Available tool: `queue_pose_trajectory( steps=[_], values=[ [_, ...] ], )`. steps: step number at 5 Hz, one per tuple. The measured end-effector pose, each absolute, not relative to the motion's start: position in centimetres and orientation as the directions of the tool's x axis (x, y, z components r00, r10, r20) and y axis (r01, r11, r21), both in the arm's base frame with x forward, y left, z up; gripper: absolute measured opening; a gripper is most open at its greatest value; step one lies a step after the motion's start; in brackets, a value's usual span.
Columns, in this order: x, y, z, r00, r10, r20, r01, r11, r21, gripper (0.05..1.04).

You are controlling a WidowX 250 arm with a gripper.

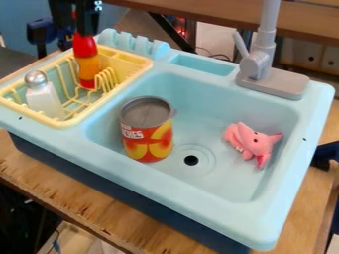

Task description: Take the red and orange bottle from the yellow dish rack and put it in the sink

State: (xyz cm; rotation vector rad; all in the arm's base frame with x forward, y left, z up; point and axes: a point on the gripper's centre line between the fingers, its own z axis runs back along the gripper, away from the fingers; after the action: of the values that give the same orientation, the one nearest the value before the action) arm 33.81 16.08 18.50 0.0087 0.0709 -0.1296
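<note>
At the upper left, the black gripper (78,24) hangs down at the top of a red and orange bottle (88,67); whether it holds the bottle cannot be made out. The bottle stands upright in the yellow dish rack (78,120). Nearer the front of that rack, a white shaker (43,97) with a silver top leans slightly. A can (147,131) with a red and yellow label stands upright in the left part of the light blue sink basin (228,184). On the basin's right side lies a pink plush toy (253,142), apart from the can.
A grey faucet (257,64) rises at the sink's back right. Light blue scalloped slots (136,43) line the back edge behind the rack. The sink sits on a wooden table (79,206), and a dark blue object (324,154) is at the right edge.
</note>
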Motion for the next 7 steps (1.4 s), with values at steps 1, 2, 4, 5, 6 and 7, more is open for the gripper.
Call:
queue_pose_trajectory(
  steps=[1,2,4,5,6,7],
  values=[
    [34.4,16.2,18.0,0.989,-0.149,-0.013,0.149,0.988,-0.029,0.687],
    [33.8,15.9,18.2,0.986,-0.146,0.079,0.153,0.984,-0.088,0.451],
    [30.5,13.6,23.8,0.996,0.007,0.09,-0.008,1.0,0.012,0.362],
    [29.8,9.4,27.4,0.986,-0.061,0.154,0.051,0.996,0.068,0.362],
    [29.9,4.6,26.9,0.975,-0.183,0.124,0.178,0.983,0.045,0.362],
    [30.1,-0.4,25.2,0.945,-0.309,0.103,0.309,0.951,0.015,0.362]
  ],
)
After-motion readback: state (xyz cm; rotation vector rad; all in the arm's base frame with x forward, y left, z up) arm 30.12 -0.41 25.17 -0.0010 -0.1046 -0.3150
